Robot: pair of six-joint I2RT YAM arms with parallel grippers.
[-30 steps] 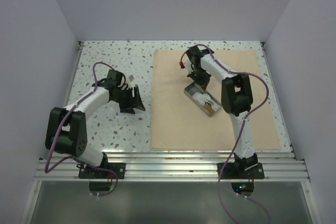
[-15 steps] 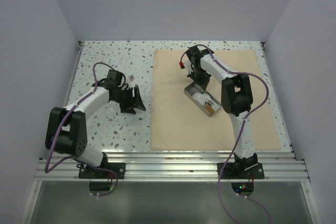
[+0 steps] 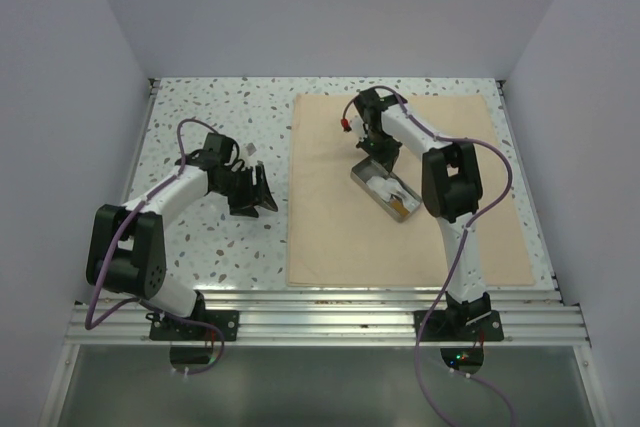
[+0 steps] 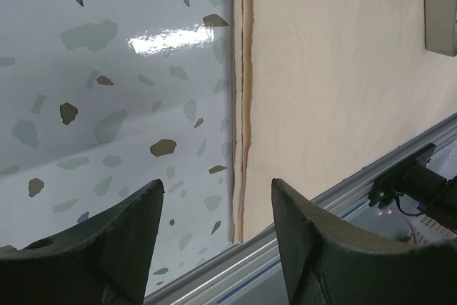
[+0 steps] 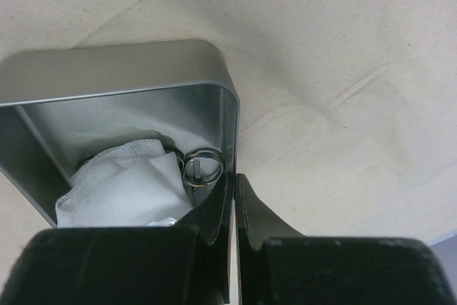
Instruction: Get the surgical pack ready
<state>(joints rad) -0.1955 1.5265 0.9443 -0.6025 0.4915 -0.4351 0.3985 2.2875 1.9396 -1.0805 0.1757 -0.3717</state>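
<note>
Pincer, left (image 3: 262, 192): jaws wide, empty, over speckled white surface (image 3: 200, 107) beside large tan cloth sheet (image 3: 330, 237), probably waiting to fold. Small rectangular grey metal tray (image 3: 385, 190) lies on the cloth, long axis far-left to near-right. Right pincer (image 5: 233, 176): closed at the tray's wall, likely nudging it; any hold unclear.

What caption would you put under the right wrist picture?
Right gripper pinches the wall of the grey tray, white gauze inside, on tan cloth.

Room over tabletop (image 3: 200, 117) beside cloth (image 3: 330, 237); tray (image 5: 114, 69) wall flanks right end effector (image 5: 233, 194).
</note>
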